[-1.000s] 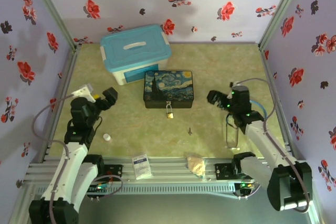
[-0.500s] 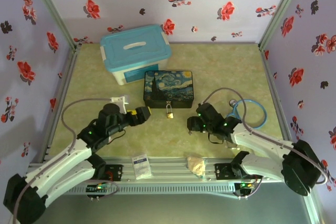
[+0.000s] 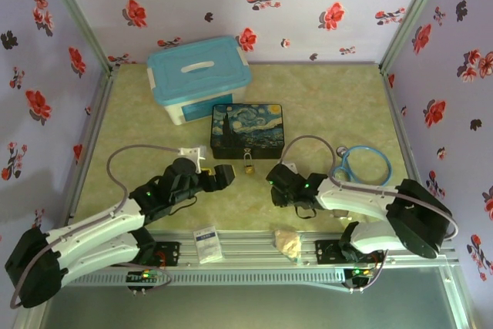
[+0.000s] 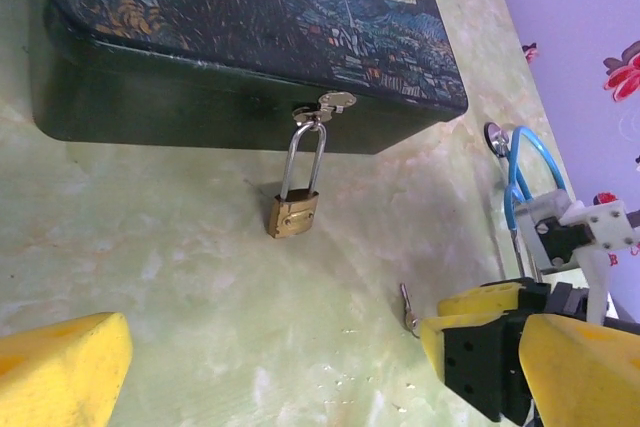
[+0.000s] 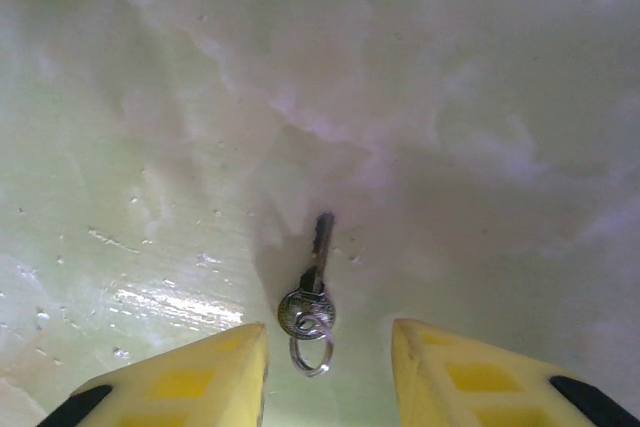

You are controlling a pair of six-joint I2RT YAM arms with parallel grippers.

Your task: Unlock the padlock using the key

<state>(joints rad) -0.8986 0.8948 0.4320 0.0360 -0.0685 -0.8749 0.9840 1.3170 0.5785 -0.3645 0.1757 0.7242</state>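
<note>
Your right fingers (image 5: pixel 190 382) stand apart on both sides of the key (image 5: pixel 312 287), flat on the worktop (image 5: pixel 480 97); your left fingers (image 4: pixel 60 367) are wide apart, near the padlock (image 4: pixel 292 215).

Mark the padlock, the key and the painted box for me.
padlock (image 4: pixel 292 217), left wrist view, on the brass body.
key (image 5: pixel 318 262), right wrist view, on the shaft above the bow.
painted box (image 4: pixel 160 97), left wrist view, on the dark front wall.

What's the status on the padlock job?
Left hand open, facing padlock. Right hand open astride key on table, no grip yet. Padlock shut, hanging from box clasp. Nothing blocking key.
</note>
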